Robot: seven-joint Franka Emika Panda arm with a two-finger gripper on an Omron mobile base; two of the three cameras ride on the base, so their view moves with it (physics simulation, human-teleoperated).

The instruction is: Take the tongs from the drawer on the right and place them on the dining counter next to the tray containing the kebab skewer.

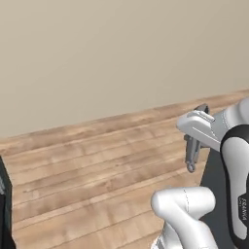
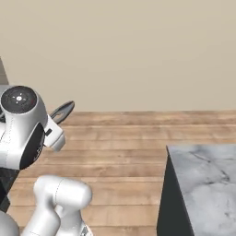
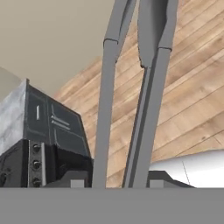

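Clamping the tongs (image 3: 146, 109) between its fingertips, the pincer (image 3: 114, 183) points them outward over wooden floor (image 1: 87, 165); the marble bench (image 2: 207, 179) lies off to one side.

1. A dark section of the robot arm (image 1: 238, 194) carries small white lettering running along it in the left base view; it looks like "FRANKA", though it is too small to read with certainty.
2. No other text, number or sign can be read.
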